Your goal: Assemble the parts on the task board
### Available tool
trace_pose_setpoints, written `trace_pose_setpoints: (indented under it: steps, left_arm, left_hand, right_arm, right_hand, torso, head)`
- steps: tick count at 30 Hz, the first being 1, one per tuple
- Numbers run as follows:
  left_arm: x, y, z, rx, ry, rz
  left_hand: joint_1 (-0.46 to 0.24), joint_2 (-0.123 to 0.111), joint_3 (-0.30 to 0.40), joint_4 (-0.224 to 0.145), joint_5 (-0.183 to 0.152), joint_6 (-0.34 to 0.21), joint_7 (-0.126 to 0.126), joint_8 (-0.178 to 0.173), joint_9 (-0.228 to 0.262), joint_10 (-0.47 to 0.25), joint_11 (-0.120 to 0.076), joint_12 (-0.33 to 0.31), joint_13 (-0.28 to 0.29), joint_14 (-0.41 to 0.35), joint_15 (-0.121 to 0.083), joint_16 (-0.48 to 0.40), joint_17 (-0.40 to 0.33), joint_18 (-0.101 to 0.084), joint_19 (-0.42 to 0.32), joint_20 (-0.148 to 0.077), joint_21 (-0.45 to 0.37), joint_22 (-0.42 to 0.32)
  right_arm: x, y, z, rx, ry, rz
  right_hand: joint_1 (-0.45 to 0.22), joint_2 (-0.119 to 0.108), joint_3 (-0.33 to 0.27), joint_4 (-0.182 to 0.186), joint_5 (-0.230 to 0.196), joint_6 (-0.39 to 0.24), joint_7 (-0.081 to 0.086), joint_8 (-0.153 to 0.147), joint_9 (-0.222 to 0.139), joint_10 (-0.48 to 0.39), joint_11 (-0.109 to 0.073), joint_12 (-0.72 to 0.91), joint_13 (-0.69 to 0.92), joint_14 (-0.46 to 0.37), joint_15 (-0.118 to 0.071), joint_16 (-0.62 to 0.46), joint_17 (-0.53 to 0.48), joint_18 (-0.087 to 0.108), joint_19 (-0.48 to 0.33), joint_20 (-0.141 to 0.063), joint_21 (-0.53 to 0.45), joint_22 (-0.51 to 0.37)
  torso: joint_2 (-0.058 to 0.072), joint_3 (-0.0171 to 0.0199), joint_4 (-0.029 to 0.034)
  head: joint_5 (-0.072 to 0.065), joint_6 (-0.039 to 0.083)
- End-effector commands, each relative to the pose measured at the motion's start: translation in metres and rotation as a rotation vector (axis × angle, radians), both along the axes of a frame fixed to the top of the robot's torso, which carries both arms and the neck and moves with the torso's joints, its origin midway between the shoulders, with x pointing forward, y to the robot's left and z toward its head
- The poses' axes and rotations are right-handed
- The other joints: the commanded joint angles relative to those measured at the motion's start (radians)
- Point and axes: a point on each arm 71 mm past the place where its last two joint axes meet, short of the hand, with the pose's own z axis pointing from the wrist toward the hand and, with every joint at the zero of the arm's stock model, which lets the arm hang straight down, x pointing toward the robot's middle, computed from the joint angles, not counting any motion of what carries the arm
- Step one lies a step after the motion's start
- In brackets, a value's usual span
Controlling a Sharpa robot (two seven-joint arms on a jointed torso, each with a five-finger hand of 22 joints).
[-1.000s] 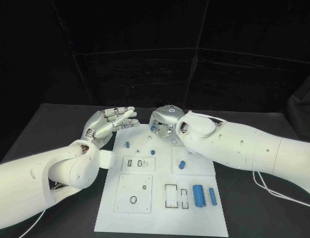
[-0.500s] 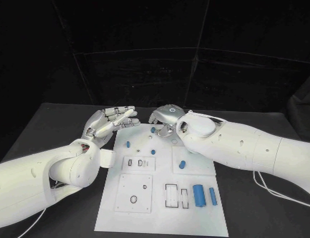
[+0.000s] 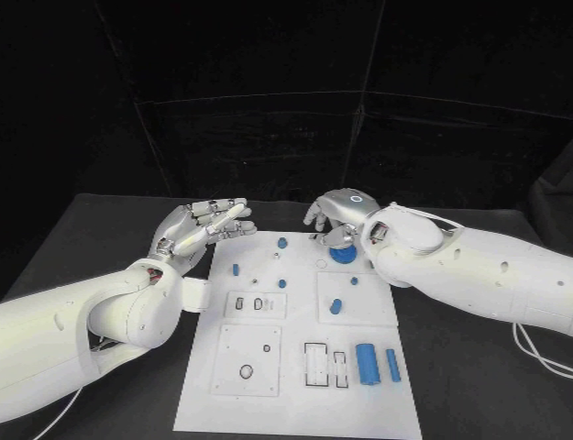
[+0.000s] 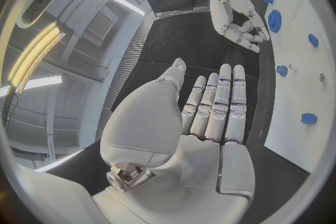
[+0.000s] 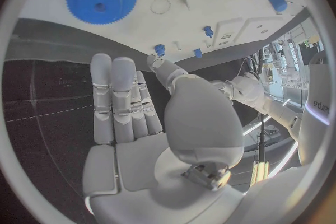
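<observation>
— Progress looks partial. On the task board (image 3: 300, 385) a blue gear (image 3: 345, 254) sits flat at the far end, while two blue cylinders (image 3: 367, 363) lie loose near the front, beside unfilled slots.

— And the hands?

— Right hand (image 3: 336, 218) hovers just above the gear, fingers apart, grasping nothing. Left hand (image 3: 204, 226) is raised by the board's far left corner, fingers straight, also released.

— Any writing?

— On the robot's body some letters are visible, too small to read.
</observation>
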Motion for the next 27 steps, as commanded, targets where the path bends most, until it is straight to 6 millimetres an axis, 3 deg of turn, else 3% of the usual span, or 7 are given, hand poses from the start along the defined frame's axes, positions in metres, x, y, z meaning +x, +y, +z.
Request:
trace_pose_setpoints:
  steps: [1, 3, 6, 9, 10, 14, 27]
  left_arm:
    - [0.0, 0.0, 0.002, -0.005, -0.009, -0.016]
    - [0.0, 0.0, 0.002, -0.004, -0.008, -0.015]
    - [0.0, 0.0, 0.002, -0.004, -0.008, -0.015]
    - [0.001, 0.0, 0.001, -0.004, -0.007, -0.016]
    - [0.001, 0.0, 0.001, -0.004, -0.007, -0.016]
    - [0.001, 0.0, 0.001, -0.005, -0.006, -0.018]
    - [0.002, 0.0, 0.001, -0.005, -0.005, -0.019]
  left_hand:
    - [-0.001, 0.01, 0.0, -0.004, 0.0, 0.006, 0.023, -0.007, -0.001, 0.002, 0.004, -0.005, -0.001, 0.006, 0.001, -0.005, -0.001, 0.012, 0.008, 0.001, -0.007, -0.001]
    - [-0.001, 0.01, 0.0, -0.004, 0.0, 0.006, 0.023, -0.007, -0.001, 0.002, 0.004, -0.005, -0.001, 0.006, 0.001, -0.005, -0.001, 0.012, 0.008, 0.001, -0.007, -0.001]
    - [-0.001, 0.01, 0.0, -0.004, 0.0, 0.006, 0.023, -0.007, -0.001, 0.002, 0.004, -0.005, -0.001, 0.006, 0.001, -0.005, -0.001, 0.012, 0.008, 0.001, -0.007, -0.001]
    - [-0.001, 0.01, 0.0, -0.004, 0.0, 0.006, 0.023, -0.007, -0.001, 0.002, 0.004, -0.005, -0.001, 0.006, 0.001, -0.005, -0.001, 0.012, 0.008, 0.001, -0.007, -0.001]
    - [-0.001, 0.01, 0.0, -0.004, 0.0, 0.006, 0.023, -0.007, -0.001, 0.002, 0.004, -0.005, -0.001, 0.006, 0.001, -0.005, -0.001, 0.012, 0.008, 0.001, -0.007, -0.001]
    - [0.0, 0.011, 0.0, -0.005, 0.0, 0.006, 0.023, -0.008, -0.001, 0.002, 0.004, -0.006, -0.001, 0.006, 0.001, -0.006, -0.002, 0.012, 0.008, 0.001, -0.008, -0.002]
    - [0.0, 0.011, 0.0, -0.005, 0.0, 0.006, 0.023, -0.008, -0.001, 0.002, 0.004, -0.006, -0.001, 0.006, 0.001, -0.006, -0.002, 0.012, 0.008, 0.001, -0.008, -0.002]
  right_arm:
    - [0.0, -0.026, 0.003, 0.149, 0.113, -0.103]
    - [-0.001, -0.041, 0.002, 0.169, 0.16, -0.142]
    - [-0.002, -0.057, 0.0, 0.175, 0.208, -0.182]
    - [-0.003, -0.068, -0.003, 0.157, 0.259, -0.213]
    - [-0.003, -0.07, -0.004, 0.149, 0.276, -0.221]
    - [-0.002, -0.073, -0.009, 0.111, 0.318, -0.234]
    - [0.001, -0.062, -0.013, 0.019, 0.315, -0.212]
  right_hand:
    - [-0.029, -0.021, -0.016, 0.021, 0.017, 0.016, -0.021, 0.004, -0.001, 0.1, -0.028, 0.059, 0.038, 0.013, -0.022, 0.055, 0.063, -0.008, 0.027, -0.019, 0.034, 0.051]
    - [-0.049, -0.038, -0.042, 0.039, 0.042, 0.016, -0.032, 0.002, -0.003, 0.15, -0.039, 0.11, 0.078, 0.028, -0.031, 0.126, 0.154, -0.018, 0.054, -0.029, 0.067, 0.107]
    - [-0.05, -0.053, -0.106, 0.067, 0.08, 0.002, -0.041, -0.004, -0.007, 0.154, -0.048, 0.25, 0.218, 0.046, -0.038, 0.265, 0.331, -0.034, 0.098, -0.041, 0.128, 0.203]
    - [-0.048, -0.045, -0.177, 0.103, 0.095, -0.026, -0.034, -0.013, -0.009, 0.138, -0.042, 0.497, 0.487, 0.052, -0.033, 0.367, 0.47, -0.05, 0.129, -0.037, 0.183, 0.294]
    - [-0.024, -0.027, -0.22, 0.123, 0.102, -0.038, -0.032, -0.013, -0.007, 0.108, -0.034, 0.575, 0.577, 0.048, -0.036, 0.393, 0.502, -0.057, 0.131, -0.027, 0.199, 0.315]
    - [0.029, -0.026, -0.326, 0.184, 0.092, -0.071, -0.017, -0.011, -0.006, 0.061, -0.024, 0.697, 0.731, 0.043, -0.02, 0.432, 0.554, -0.056, 0.13, -0.021, 0.227, 0.353]
    - [0.095, -0.03, -0.359, 0.225, 0.077, -0.103, -0.01, -0.012, -0.008, 0.058, -0.019, 0.741, 0.796, 0.044, -0.013, 0.451, 0.582, -0.057, 0.129, -0.016, 0.241, 0.371]
  torso:
    - [-0.002, 0.0025, -0.0065]
    - [-0.003, 0.0034, -0.0085]
    - [-0.004, 0.0039, -0.0081]
    - [-0.003, 0.0039, -0.0065]
    - [-0.003, 0.0033, -0.0064]
    - [-0.002, 0.0035, -0.0067]
    - [-0.001, 0.0015, -0.0049]
  head:
    - [-0.001, 0.001]
    - [0.0, 0.001]
    - [-0.002, 0.002]
    - [-0.006, 0.003]
    - [-0.006, 0.004]
    - [-0.007, 0.004]
    - [-0.01, -0.001]
